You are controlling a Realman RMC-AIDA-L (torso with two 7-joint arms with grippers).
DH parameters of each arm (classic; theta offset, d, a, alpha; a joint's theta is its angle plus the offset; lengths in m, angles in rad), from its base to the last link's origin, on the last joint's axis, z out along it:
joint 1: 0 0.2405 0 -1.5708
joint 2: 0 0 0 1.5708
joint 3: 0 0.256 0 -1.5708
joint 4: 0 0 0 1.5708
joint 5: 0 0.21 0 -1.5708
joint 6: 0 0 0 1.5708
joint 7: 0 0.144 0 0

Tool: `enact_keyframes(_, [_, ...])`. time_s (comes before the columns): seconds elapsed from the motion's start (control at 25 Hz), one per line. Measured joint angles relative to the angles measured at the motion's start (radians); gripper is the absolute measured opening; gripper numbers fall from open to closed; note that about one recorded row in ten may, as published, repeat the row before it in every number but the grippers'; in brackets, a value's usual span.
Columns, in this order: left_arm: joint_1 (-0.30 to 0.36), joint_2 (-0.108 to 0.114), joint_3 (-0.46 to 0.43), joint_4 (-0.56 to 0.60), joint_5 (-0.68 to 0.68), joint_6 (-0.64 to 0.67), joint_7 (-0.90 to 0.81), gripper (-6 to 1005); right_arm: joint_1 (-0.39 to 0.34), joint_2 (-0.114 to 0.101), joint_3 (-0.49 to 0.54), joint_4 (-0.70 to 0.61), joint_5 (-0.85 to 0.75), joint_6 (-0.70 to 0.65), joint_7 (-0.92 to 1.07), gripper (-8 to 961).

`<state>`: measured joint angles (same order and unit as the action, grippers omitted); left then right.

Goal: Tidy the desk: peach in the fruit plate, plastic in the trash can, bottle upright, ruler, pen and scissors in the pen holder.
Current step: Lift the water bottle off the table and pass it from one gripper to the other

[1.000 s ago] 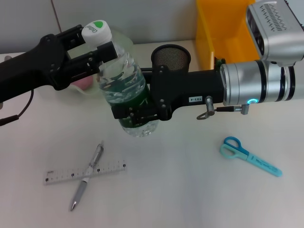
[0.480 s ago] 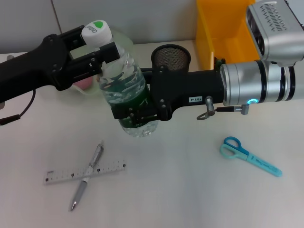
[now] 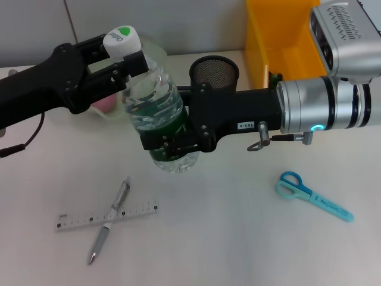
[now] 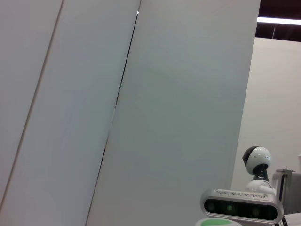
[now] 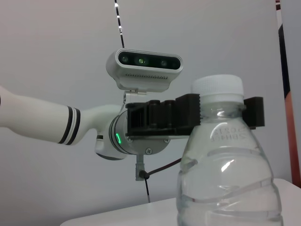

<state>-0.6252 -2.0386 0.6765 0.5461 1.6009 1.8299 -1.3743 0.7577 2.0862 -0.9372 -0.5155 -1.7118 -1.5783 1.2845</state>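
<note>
A clear water bottle with a white, green-marked cap stands upright above the desk, held by my right arm. My left gripper is closing on its neck, which also shows from the right wrist on the bottle. My right gripper is shut on its lower, green-labelled body. The ruler and pen lie crossed at the front left. Blue scissors lie at the right. The black mesh pen holder stands behind my right arm. The pink peach sits in the fruit plate, mostly hidden. The plastic is out of view.
The yellow trash can stands at the back right beside the pen holder. The left wrist view shows only a wall, my right wrist camera and the edge of the bottle's cap.
The bottle's top and my left gripper have stayed in place. Everything on the desk lies as before.
</note>
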Motion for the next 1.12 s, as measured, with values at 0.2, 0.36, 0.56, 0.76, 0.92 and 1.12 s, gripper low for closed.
enact_keyframes(0.2, [0.001,0.000,0.000,0.000,0.000,0.003,-0.001,520,0.000,0.000,0.000,0.000,0.000,-0.001,0.001,765])
enact_keyframes(0.36, [-0.001,0.001,0.000,0.000,0.002,0.004,-0.002,514,0.002,0.000,0.000,0.000,0.001,-0.003,0.002,765])
enact_keyframes(0.56, [-0.002,0.002,0.003,0.000,0.003,0.007,-0.007,507,0.003,0.000,0.000,0.000,0.001,-0.003,0.002,765])
enact_keyframes(0.76, [-0.002,0.003,0.003,0.000,0.004,0.009,-0.011,459,0.003,0.000,0.000,0.000,0.002,-0.005,0.002,765])
enact_keyframes(0.92, [-0.002,0.003,0.003,0.000,0.003,0.009,-0.011,449,0.000,0.000,0.000,0.000,0.022,-0.016,0.004,765])
enact_keyframes(1.12, [-0.001,0.005,0.003,0.000,-0.001,0.013,-0.014,449,-0.001,-0.003,0.000,-0.008,0.024,-0.030,0.012,765])
